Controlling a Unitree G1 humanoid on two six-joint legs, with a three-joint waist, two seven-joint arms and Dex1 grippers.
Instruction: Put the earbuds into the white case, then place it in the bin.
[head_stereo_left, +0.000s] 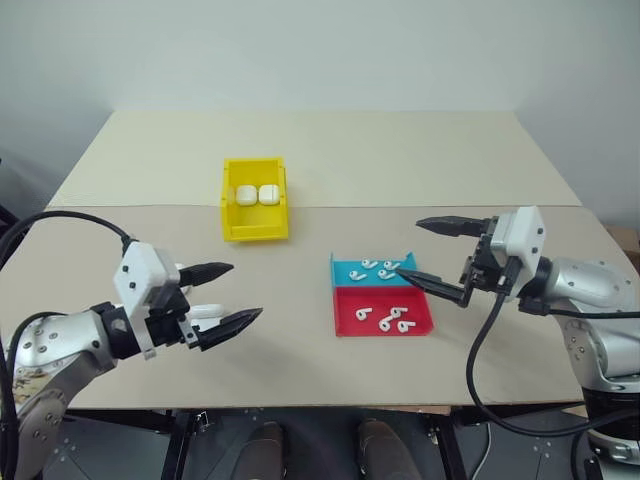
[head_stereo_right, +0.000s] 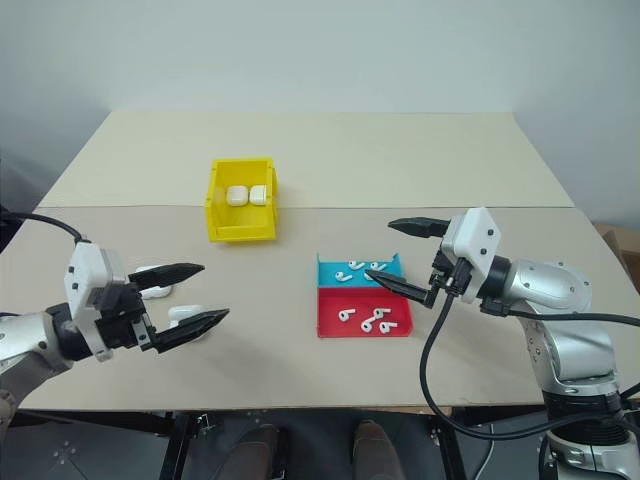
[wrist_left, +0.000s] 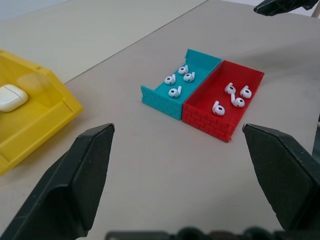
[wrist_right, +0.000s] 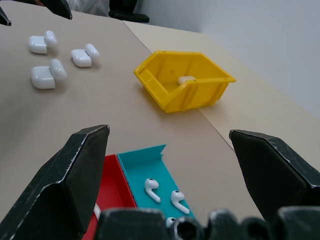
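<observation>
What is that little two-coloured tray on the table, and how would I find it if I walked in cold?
Start at the tan table and find the bright yellow bin holding two white cases. Look toward the robot's right arm: the shallow tray lies flat there. It is split into a teal half and a red half, each dotted with tiny white earbuds; nothing else there has two colours.
</observation>
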